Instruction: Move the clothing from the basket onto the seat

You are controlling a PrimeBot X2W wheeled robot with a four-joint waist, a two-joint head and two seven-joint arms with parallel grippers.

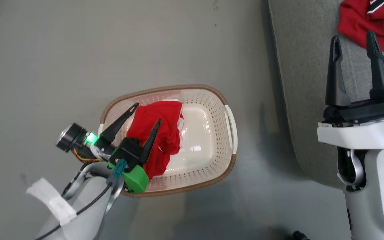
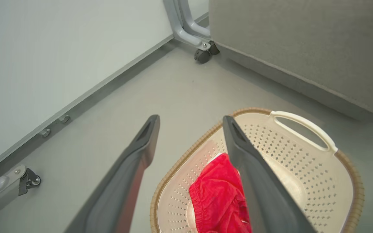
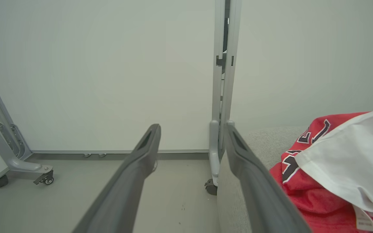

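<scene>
One garment is lying in the basket (image 1: pixel 227 140): the red shorts (image 1: pixel 165 133), bunched toward its left half and leaving the cream bottom on the right bare. The jersey (image 1: pixel 368 26) is lying on the seat (image 1: pixel 305 66).

I am holding my left claw (image 1: pixel 148 112) spread wide and gripping nothing. It is hovering over the shorts, and one finger is hiding part of them (I cannot tell whether it is touching the cloth). My right claw (image 1: pixel 353 36) is also gaping open and holding nothing, pointing across the seat's edge toward the jersey.

The head view's top right corner is cutting the jersey off, and a white fold is covering part of its lettering in the right wrist view.

The basket is standing on the floor (image 1: pixel 78 50) near the seat, with a strip of bare floor between them.
</scene>
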